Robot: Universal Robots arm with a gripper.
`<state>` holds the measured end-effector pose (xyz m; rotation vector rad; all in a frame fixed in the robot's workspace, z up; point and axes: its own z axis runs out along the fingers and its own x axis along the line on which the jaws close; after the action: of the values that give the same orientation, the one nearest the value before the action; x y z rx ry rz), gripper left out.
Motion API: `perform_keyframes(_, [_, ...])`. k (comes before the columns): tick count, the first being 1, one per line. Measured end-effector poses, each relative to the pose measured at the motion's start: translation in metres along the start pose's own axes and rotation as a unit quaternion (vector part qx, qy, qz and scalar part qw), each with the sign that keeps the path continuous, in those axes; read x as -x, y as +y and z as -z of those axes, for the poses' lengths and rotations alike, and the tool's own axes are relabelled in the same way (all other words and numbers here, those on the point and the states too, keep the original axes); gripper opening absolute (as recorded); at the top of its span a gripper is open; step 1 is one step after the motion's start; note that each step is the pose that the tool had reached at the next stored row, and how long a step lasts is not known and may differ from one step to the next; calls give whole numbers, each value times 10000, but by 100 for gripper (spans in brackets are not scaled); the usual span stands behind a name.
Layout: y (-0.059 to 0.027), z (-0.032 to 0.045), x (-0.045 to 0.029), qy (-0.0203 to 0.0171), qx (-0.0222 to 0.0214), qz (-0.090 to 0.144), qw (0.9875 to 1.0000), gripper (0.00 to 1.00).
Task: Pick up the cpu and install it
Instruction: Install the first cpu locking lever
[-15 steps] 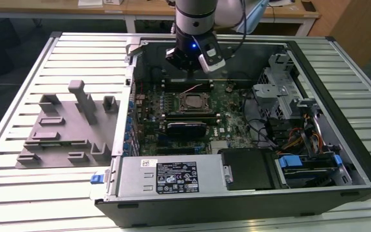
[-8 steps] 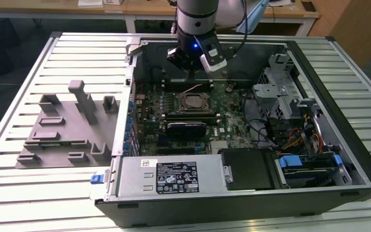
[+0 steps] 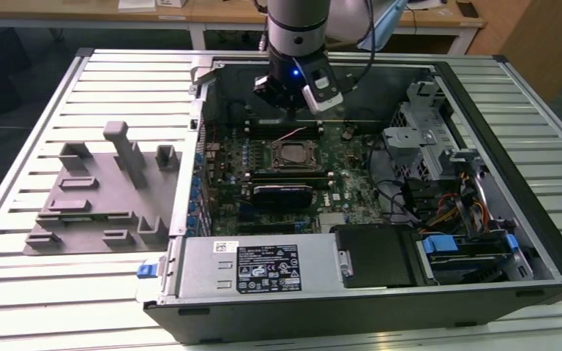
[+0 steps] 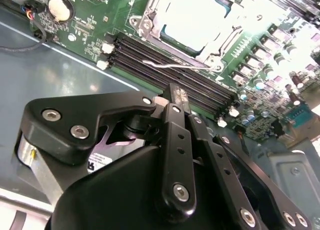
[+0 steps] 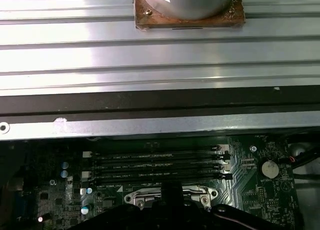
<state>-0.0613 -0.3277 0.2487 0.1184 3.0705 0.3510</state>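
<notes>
The cpu (image 4: 195, 22) lies flat in the metal-framed socket (image 4: 150, 20) on the green motherboard (image 4: 85, 20), its pale silver top facing up; in the exterior view the cpu (image 3: 292, 154) sits near the middle of the board inside the open computer case (image 3: 515, 285). A thin wire lever (image 4: 175, 65) stands raised from the socket's corner, slanting out over the dark memory slots (image 4: 150, 60). In the first wrist view the four memory slots (image 5: 160, 165) run in parallel between the socket frame (image 5: 170, 196) and the case wall. The tool (image 3: 296, 110) hangs above the board, over the part toward the case's far wall and apart from the chip; its black fingers (image 4: 176, 102) look pressed together with nothing between them. The case lies on its side on a ribbed metal desk (image 3: 27, 285), filling the half on the exterior view's right. A grey moulded fixture (image 3: 96, 197) with upright posts stands on the desk toward the edge on the exterior view's left, just beside the case.
</notes>
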Motion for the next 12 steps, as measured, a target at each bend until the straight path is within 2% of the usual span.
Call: perform_keyframes(12, [-26,-103,-4,-267,16,-61,9996,11])
